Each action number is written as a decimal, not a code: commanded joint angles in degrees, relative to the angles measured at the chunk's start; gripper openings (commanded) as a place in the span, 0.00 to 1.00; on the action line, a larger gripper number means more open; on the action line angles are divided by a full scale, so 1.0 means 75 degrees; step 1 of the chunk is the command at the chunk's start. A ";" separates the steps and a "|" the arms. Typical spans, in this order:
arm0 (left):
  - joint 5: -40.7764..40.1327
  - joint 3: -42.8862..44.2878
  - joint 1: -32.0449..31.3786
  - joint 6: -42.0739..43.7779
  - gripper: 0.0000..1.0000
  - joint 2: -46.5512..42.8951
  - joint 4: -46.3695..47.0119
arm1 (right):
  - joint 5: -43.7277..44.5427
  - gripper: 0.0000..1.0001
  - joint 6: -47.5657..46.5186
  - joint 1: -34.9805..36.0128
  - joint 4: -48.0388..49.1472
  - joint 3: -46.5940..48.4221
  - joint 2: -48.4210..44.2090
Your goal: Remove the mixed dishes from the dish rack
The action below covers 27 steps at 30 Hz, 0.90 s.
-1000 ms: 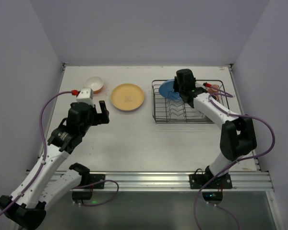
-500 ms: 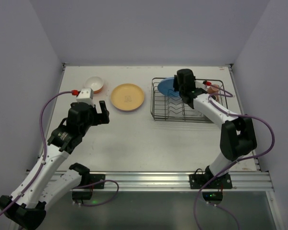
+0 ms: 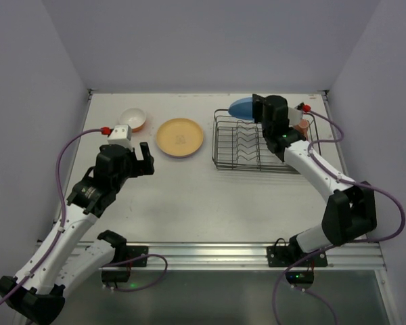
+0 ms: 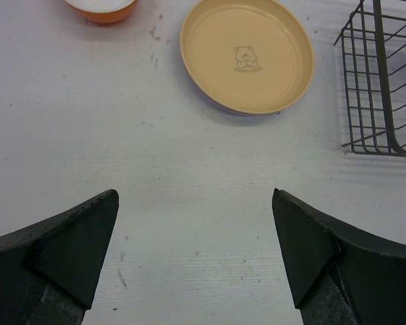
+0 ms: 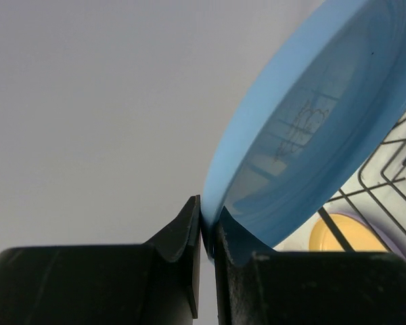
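Observation:
My right gripper (image 3: 256, 108) is shut on the rim of the blue plate (image 3: 241, 107) and holds it above the far edge of the dark wire dish rack (image 3: 238, 162). In the right wrist view the plate (image 5: 311, 128) stands tilted, its rim pinched at my gripper (image 5: 208, 227). A pink mug (image 3: 299, 122) shows at the rack's far right. The tan plate (image 3: 180, 137) and the orange bowl (image 3: 134, 118) lie on the table left of the rack. My left gripper (image 3: 145, 159) is open and empty above bare table, near side of the tan plate (image 4: 247, 54).
The rack's corner (image 4: 375, 81) shows at the right of the left wrist view, the bowl's edge (image 4: 101, 8) at its top. Lilac walls enclose the table on three sides. The right arm's cable (image 3: 325, 125) loops over the rack's right end.
My right gripper has lifted the blue plate up out of the rack and toward the far edge. The rack slid slightly back. The left arm has not moved.

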 commanded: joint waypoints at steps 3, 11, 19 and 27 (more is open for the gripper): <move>0.0031 -0.0099 0.0010 0.0226 1.00 -0.0110 0.0332 | 0.0136 0.00 -0.1119 -0.0103 0.0986 -0.0360 -0.0783; 0.0020 -0.0099 0.0010 0.0226 1.00 -0.0134 0.0332 | -0.0520 0.00 -0.2630 -0.0103 0.2744 -0.1872 -0.1967; 0.0030 0.0415 0.0034 0.0039 1.00 -0.0169 0.0180 | -0.5240 0.00 -0.8508 -0.0080 0.3544 -0.2085 -0.3477; 0.2066 0.4533 0.0022 -0.0255 1.00 0.1409 -0.0814 | -0.5890 0.00 -1.5652 0.3786 -0.3922 -0.0502 -0.4335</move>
